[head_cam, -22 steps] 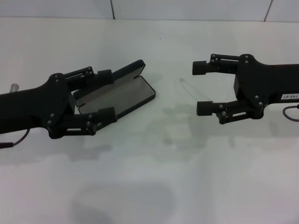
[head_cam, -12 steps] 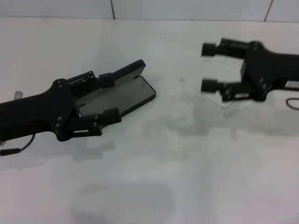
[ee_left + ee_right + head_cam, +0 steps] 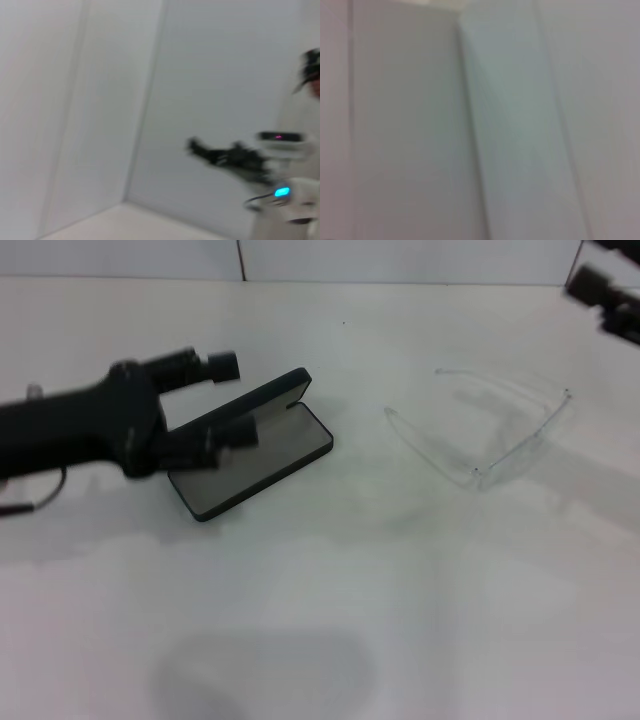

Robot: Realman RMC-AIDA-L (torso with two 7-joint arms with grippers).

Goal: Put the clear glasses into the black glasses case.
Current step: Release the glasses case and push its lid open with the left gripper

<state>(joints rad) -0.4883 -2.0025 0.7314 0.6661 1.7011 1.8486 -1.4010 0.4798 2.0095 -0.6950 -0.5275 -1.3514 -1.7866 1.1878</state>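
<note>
Black and hinged, the black glasses case (image 3: pixel 255 445) lies open on the white table (image 3: pixel 330 580), left of the middle, its grey lining facing up and its lid raised on the side toward the table's far edge. The left gripper (image 3: pixel 232 398) hangs over the case's left end with its jaws spread: one finger stands above the lid, the other sits high over the lining. That finger does not touch the case.

The clear glasses (image 3: pixel 487 432) rest on the table right of the middle, well apart from the case, both thin arms unfolded and reaching toward the table's far edge and the case side. Nothing grips them.

The right gripper (image 3: pixel 607 295) shows only as a dark blur at the table's far right corner, away from the glasses; its jaws are open.

Both wrist views show pale walls, and the left wrist view also catches a blurred white machine with small lights.
</note>
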